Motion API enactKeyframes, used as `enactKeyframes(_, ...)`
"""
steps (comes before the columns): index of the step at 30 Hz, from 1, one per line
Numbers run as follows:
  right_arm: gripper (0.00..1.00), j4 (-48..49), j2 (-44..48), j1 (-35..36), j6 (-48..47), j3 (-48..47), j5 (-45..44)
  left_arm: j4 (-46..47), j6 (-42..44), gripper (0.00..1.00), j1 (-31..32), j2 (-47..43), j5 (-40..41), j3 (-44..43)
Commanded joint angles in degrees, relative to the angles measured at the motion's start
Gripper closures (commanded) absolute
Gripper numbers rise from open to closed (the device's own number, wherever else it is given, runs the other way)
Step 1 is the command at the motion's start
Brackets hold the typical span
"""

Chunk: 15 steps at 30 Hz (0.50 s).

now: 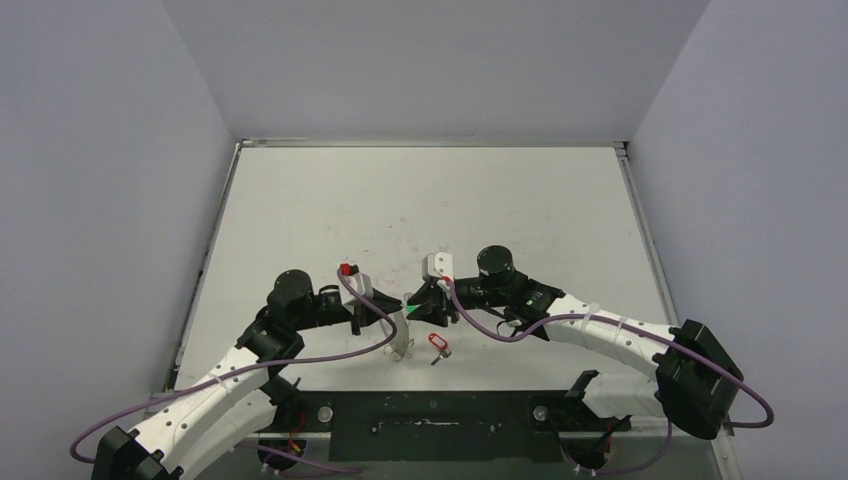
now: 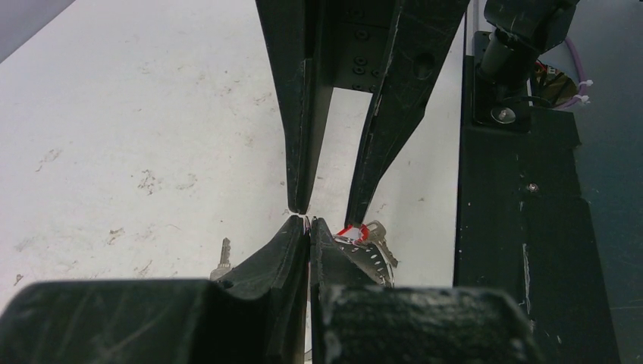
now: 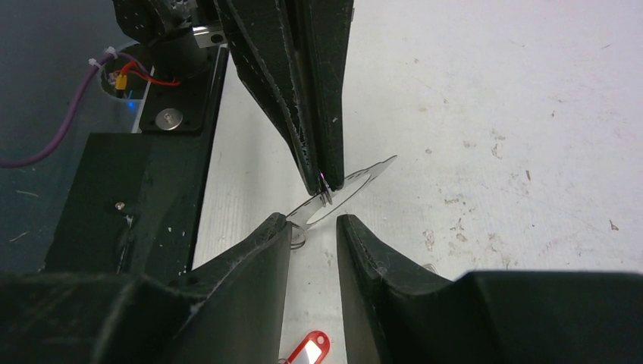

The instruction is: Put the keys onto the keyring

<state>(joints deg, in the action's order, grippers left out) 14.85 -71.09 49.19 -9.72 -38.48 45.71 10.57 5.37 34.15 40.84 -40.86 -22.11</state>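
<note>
Left gripper [image 3: 324,184] pinched shut on keyring [image 3: 371,171] edge. Right gripper [image 3: 312,221] jaws part-open, empty, at keyring's end. Red-tagged key [image 3: 307,350] lies clear of keyring on open table [image 3: 493,91].

Red-tagged key [image 1: 437,345] lying flat
</note>
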Motion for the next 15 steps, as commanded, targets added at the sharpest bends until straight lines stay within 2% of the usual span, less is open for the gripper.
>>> enactKeyframes(1, 0.70, 3.95, -0.14, 0.38, -2.01, -2.40, -0.87, 2.98, 0.96, 1.00, 0.38, -0.84, -2.39, -1.44)
enactKeyframes(9, 0.70, 5.80, -1.48, 0.64, -1.45, -2.82, 0.60, 3.37, 0.83, 1.00, 0.39, -1.27, -3.00, -1.62)
enactKeyframes(12, 0.75, 6.15, -1.58, 0.95, -1.66, -2.92, 1.18, 3.63, 0.60, 1.00, 0.39, -1.29, -3.09, -1.53)
enactKeyframes(15, 0.76, 6.37, -1.94, 1.25, -1.37, -3.07, 1.15, 3.88, 0.45, 1.00, 0.43, -1.18, -3.09, -1.43)
